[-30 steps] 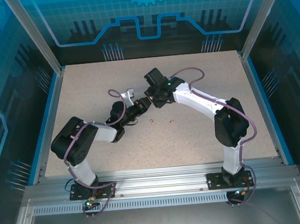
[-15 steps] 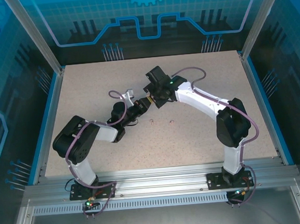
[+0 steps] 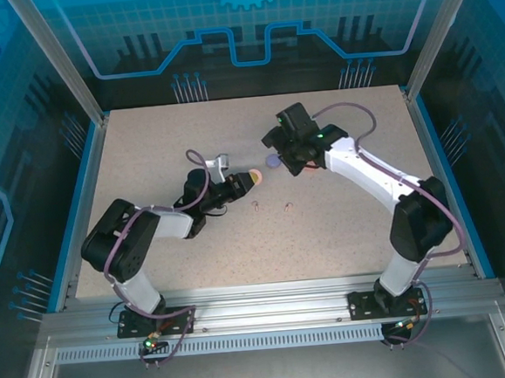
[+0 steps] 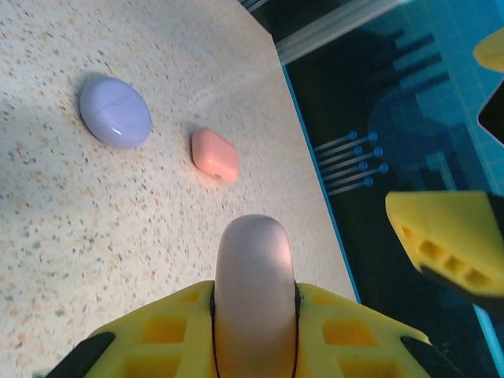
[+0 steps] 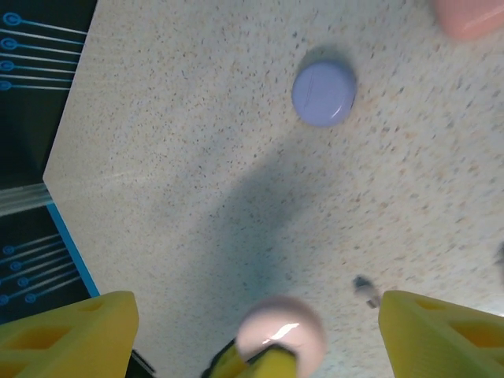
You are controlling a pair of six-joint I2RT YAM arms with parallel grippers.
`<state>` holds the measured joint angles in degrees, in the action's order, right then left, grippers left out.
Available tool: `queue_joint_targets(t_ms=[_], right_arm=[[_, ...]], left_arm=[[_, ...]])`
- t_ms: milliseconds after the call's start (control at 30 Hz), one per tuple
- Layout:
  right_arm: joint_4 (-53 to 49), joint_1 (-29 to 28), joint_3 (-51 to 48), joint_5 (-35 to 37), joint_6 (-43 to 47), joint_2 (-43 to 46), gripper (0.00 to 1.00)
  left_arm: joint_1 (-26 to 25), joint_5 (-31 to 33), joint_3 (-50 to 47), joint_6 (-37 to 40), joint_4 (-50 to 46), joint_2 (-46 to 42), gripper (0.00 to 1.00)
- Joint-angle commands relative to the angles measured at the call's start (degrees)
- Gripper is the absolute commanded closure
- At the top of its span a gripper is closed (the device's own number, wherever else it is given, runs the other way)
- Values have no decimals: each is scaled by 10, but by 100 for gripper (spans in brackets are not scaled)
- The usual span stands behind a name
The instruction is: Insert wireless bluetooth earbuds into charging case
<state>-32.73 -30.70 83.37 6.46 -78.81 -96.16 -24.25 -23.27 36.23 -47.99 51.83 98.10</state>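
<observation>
Overhead: left pincer [image 3: 243, 183] clamped on the pale pink case [image 3: 255, 178]; right pincer [image 3: 287, 162] spread, empty, just beyond it. Earbuds [image 3: 255, 204] lie loose just short of the left pincer's tip. Likely risk: such specks squirting from wide jaws. Buds tiny, colour untellable.

Left wrist: left pincer [image 4: 253, 303] pinches the glossy, rounded case [image 4: 253, 252] edgewise.

Right wrist: right pincer [image 5: 258, 307], jaws wide apart, flanks that case [image 5: 281, 335].

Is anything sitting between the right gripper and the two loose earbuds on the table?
Nothing visible does. The right gripper, fingers open, hangs by the purple case; the earbuds lie nearer the arm bases on bare table. The left gripper, holding the pink case, is off to the side.
</observation>
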Motion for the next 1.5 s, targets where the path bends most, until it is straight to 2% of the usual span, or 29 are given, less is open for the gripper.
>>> queue_joint_targets(t_ms=[0, 133, 267, 500, 700, 1033, 1467], right_arm=[[55, 24, -62, -26, 122, 47, 19], [171, 50, -162, -99, 244, 101, 19], [298, 66, -252, -219, 351, 145, 19], [373, 66, -314, -337, 435, 176, 21], [398, 62, -327, -354, 416, 181, 22], [392, 30, -327, -364, 435, 170, 24], [405, 29, -363, -342, 431, 120, 31]], left_arm=[[18, -104, 27, 62, -69, -40, 100], [40, -182, 47, 94, -140, -67, 100], [56, -242, 65, 124, -200, -93, 100], [59, -317, 103, 175, -293, -112, 100], [59, -329, 108, 175, -292, -110, 100], [60, -327, 116, 176, -292, -109, 100], [62, -328, 127, 171, -293, -120, 100]])
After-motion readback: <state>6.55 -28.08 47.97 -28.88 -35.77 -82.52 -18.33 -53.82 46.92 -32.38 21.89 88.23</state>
